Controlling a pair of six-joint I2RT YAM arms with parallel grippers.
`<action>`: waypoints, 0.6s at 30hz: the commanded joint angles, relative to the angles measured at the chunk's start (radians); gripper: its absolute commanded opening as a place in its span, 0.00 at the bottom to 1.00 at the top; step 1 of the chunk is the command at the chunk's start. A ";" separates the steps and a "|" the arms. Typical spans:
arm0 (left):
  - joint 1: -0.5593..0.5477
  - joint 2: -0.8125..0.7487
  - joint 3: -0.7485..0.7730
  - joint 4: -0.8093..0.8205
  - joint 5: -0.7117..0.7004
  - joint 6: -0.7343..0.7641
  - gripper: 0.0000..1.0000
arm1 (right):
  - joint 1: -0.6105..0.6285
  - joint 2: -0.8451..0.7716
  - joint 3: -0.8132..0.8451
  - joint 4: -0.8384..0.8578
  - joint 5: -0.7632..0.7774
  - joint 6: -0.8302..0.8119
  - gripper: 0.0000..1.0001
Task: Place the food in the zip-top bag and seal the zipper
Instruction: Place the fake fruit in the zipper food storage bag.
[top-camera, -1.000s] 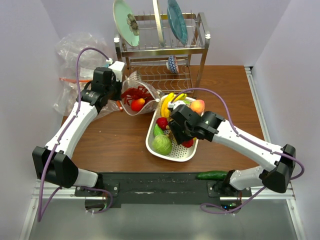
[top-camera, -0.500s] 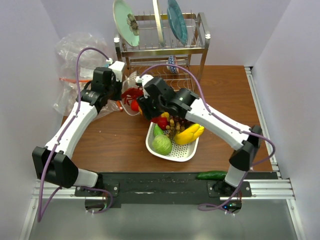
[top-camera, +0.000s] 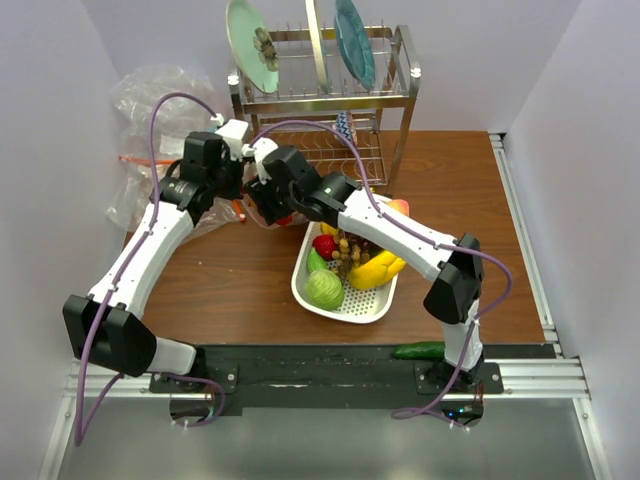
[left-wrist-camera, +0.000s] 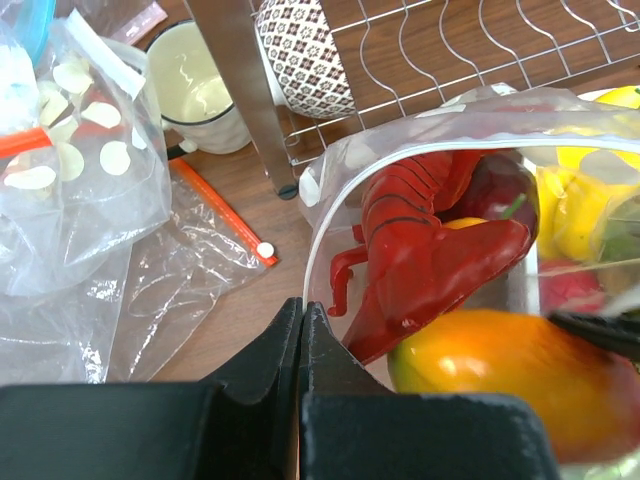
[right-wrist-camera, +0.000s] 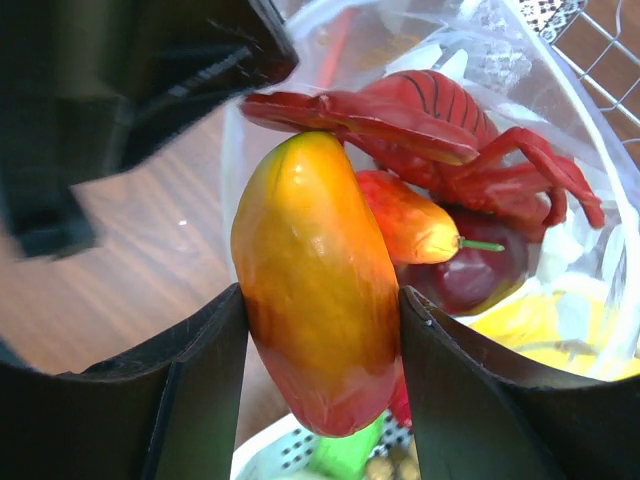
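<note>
My left gripper (left-wrist-camera: 302, 305) is shut on the mouth rim of the clear zip-top bag (left-wrist-camera: 312, 225) and holds it open beside the dish rack. In the bag lie food pieces: a red lobster (right-wrist-camera: 440, 110), an orange-red pepper (right-wrist-camera: 405, 225) and a dark red apple (right-wrist-camera: 480, 270). My right gripper (right-wrist-camera: 320, 310) is shut on an orange-yellow toy fruit (right-wrist-camera: 315, 280), which hangs at the bag's mouth, close above the lobster. From above, the right gripper (top-camera: 265, 205) sits right next to the left gripper (top-camera: 237, 180). The zipper strip itself shows as a pale band around the mouth.
The white tray (top-camera: 345, 308) right of the bag holds a green cabbage (top-camera: 323, 289), yellow bananas (top-camera: 378, 268) and a small red fruit (top-camera: 324, 245). A metal dish rack (top-camera: 320, 110) stands behind. Crumpled clear bags (top-camera: 150, 110) lie at the far left. A cucumber (top-camera: 422, 350) rests at the near edge.
The right arm has swung from over the tray up and left to the bag's mouth, carrying the orange-yellow fruit. The left gripper has kept its hold on the bag rim.
</note>
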 joint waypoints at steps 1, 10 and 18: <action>0.008 -0.028 0.061 0.016 0.046 -0.017 0.00 | -0.029 -0.066 -0.086 0.264 0.039 -0.118 0.49; 0.008 -0.025 0.066 0.007 0.043 -0.020 0.00 | -0.091 -0.061 -0.050 0.243 0.088 -0.098 0.50; 0.008 -0.017 0.069 0.007 0.060 -0.023 0.00 | -0.094 -0.118 -0.176 0.434 -0.129 -0.147 0.51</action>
